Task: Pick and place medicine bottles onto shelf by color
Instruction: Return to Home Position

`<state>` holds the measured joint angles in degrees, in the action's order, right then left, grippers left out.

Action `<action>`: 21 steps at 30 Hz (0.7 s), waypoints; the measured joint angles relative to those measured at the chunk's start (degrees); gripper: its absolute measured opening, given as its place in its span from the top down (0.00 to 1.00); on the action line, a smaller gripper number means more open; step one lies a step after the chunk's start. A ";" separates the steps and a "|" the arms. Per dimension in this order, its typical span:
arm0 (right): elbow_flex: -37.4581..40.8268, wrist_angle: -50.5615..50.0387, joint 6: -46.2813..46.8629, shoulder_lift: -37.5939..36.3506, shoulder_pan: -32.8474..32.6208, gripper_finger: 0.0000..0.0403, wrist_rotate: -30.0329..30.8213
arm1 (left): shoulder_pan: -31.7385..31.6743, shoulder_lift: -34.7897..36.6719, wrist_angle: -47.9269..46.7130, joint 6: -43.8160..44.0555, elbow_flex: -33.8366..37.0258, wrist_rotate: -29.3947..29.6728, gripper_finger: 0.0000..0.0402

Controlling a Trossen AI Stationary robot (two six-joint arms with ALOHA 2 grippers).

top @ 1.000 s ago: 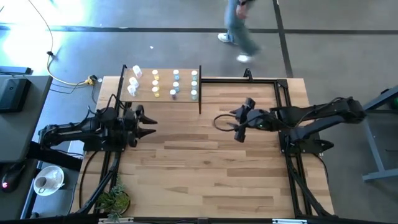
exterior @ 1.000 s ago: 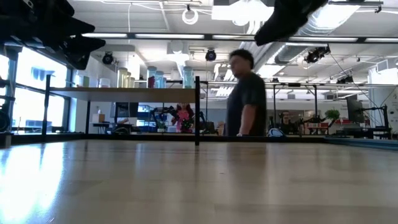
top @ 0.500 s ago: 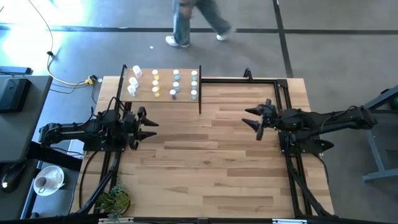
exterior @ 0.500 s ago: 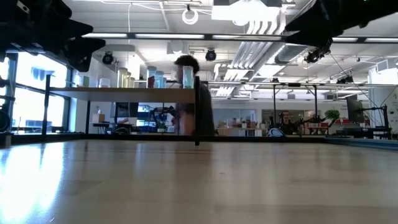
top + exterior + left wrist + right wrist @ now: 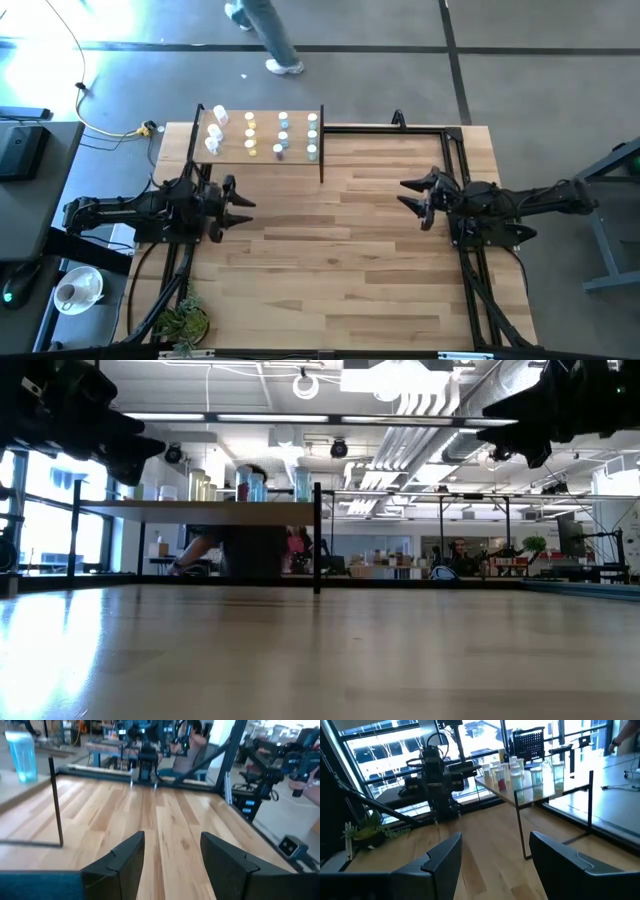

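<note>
Light-wood shelf [image 5: 265, 135] is seen bearing twelve medicine bottles [image 5: 283, 136]; the left hand [image 5: 243, 205] and the right hand [image 5: 404, 194] are spread, empty.

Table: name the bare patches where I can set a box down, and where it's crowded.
Bare: the wide stretch of table between the left pincer and the right pincer, both open, and the whole side away from the shelf. The patch beside the shelf, inside the black frame, is free too. Crowded: the shelf top, lined with medicine bottles.
</note>
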<state>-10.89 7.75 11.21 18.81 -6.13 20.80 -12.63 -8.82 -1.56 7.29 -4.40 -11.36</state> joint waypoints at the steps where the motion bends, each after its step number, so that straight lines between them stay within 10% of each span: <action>1: 0.81 0.32 0.74 -0.41 0.00 0.45 -0.01 | -0.02 0.00 -0.79 0.00 0.00 0.00 0.54; 21: 10.31 7.88 3.34 -3.13 0.13 0.45 0.83 | -0.02 0.00 -2.49 -1.72 0.00 0.18 0.54</action>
<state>-0.58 15.64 14.55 15.68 -6.00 21.63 -12.64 -8.82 -4.05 5.56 -4.40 -11.18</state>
